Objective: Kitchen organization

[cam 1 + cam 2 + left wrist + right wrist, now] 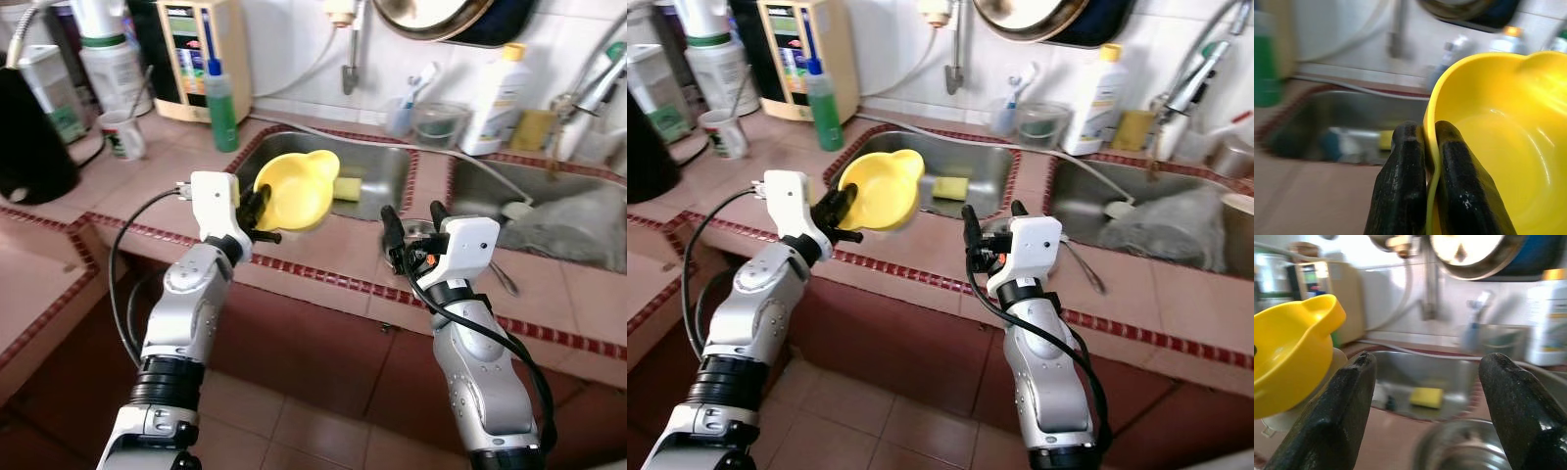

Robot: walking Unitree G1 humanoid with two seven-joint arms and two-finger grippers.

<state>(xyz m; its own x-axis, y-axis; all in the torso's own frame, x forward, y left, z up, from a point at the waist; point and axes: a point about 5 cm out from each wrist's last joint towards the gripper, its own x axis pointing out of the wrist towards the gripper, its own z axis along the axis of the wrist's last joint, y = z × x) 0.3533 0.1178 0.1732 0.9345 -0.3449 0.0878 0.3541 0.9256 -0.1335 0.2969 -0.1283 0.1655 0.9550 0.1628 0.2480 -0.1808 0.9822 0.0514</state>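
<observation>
Yellow plastic bowl with a pouring lip (298, 190) is held in the air over the near edge of the left steel sink basin (377, 166), tilted, mouth facing up and back toward the robot. Left gripper (257, 208) is clamped on the bowl's rim, one black finger inside and one outside (clearest in the left wrist view, fingers (1403, 181) pinching the thin wall). Right gripper (411, 227) hovers over the tiled counter (323, 255) between the two basins, fingers spread apart, holding nothing.

Progress, as a judgement: bowl is picked up but not yet put away; placement remains, destination not evident. A yellow sponge (347, 187) lies in the left basin, far side. A green bottle (221, 106) and a white mug (122, 134) stand on the counter to the far left.

Unclear: a round metal item just below the right gripper is blurred; right basin contents are indistinct.
</observation>
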